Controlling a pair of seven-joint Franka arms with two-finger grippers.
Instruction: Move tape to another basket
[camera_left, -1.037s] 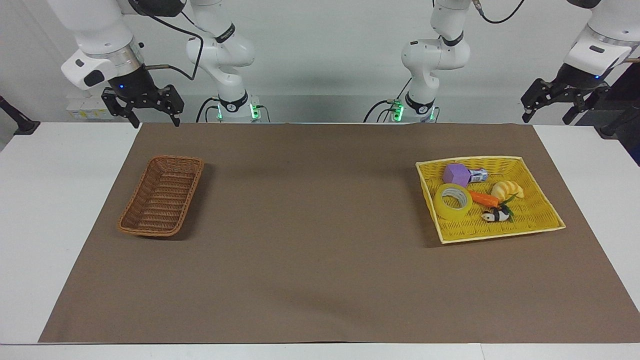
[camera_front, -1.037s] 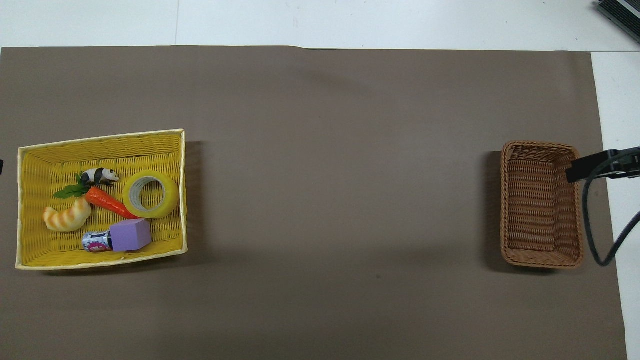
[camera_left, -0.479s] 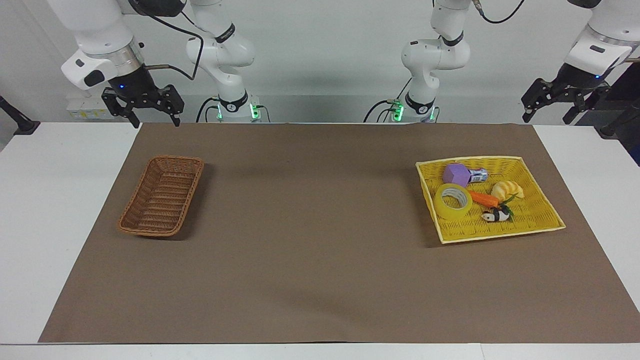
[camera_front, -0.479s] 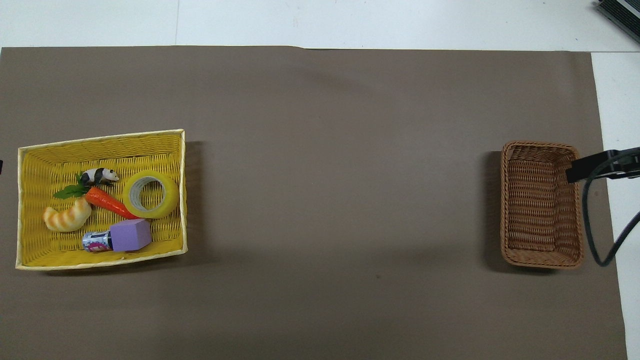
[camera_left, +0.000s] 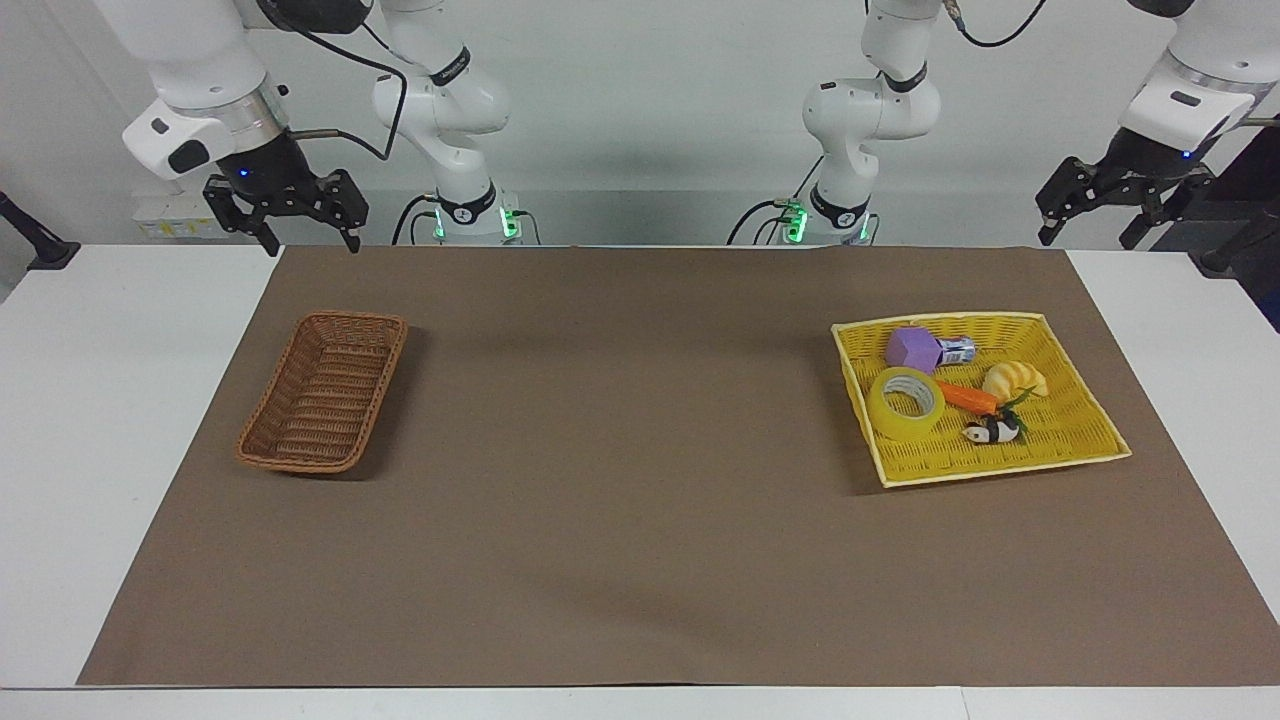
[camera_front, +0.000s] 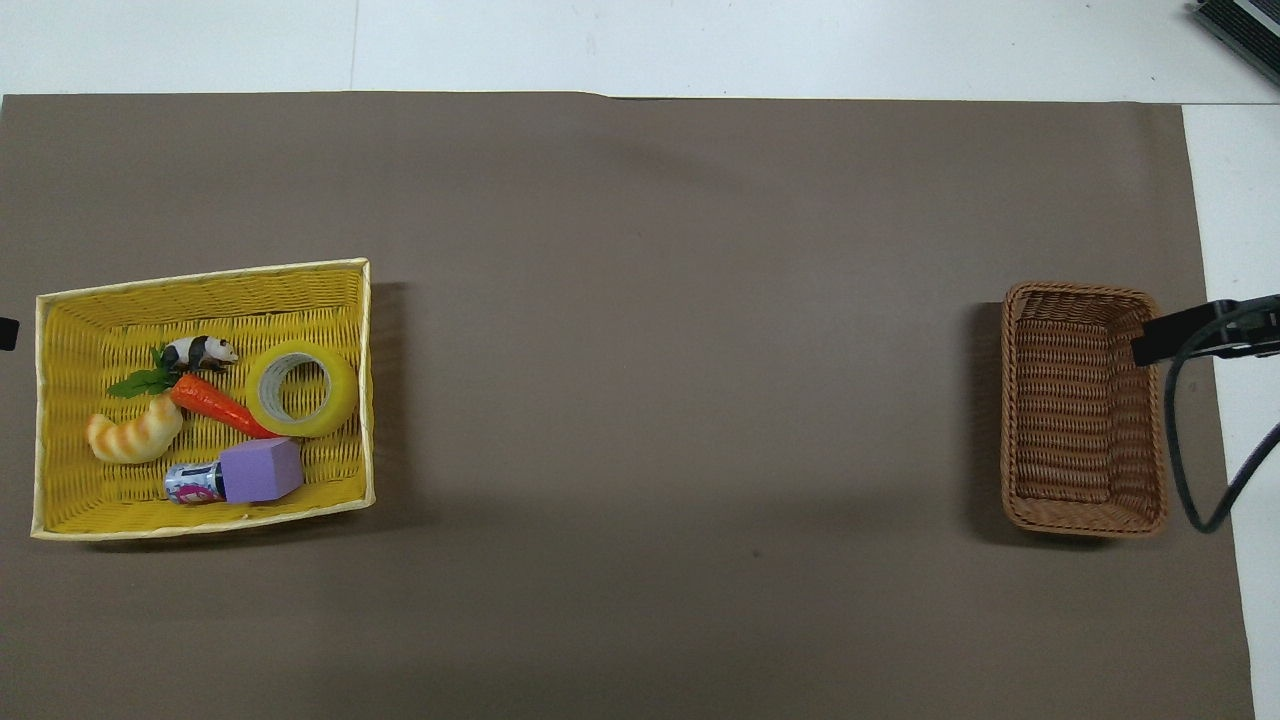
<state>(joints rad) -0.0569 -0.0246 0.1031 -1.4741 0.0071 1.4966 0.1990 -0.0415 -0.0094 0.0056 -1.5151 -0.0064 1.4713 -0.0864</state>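
Note:
The tape (camera_left: 905, 402), a yellow translucent roll with a white core, lies flat in the bright yellow basket (camera_left: 1000, 470) at the left arm's end; it also shows in the overhead view (camera_front: 300, 388). The dark-brown wicker basket (camera_left: 300, 465) stands empty at the right arm's end, also seen from overhead (camera_front: 1080, 290). My left gripper (camera_left: 1085, 240) hangs open and empty, raised beside the yellow basket's outer side. My right gripper (camera_left: 312, 247) hangs open and empty, raised over the mat's side edge by the dark-brown basket.
In the yellow basket (camera_front: 200, 275) beside the tape lie a toy carrot (camera_left: 968, 398), a panda figure (camera_left: 993, 431), a croissant (camera_left: 1015, 380), a purple block (camera_left: 912, 349) and a small can (camera_left: 957, 350). A brown mat (camera_left: 620, 480) covers the table.
My left gripper has shifted slightly toward the middle of the table. The right gripper, the tape and both baskets have not moved.

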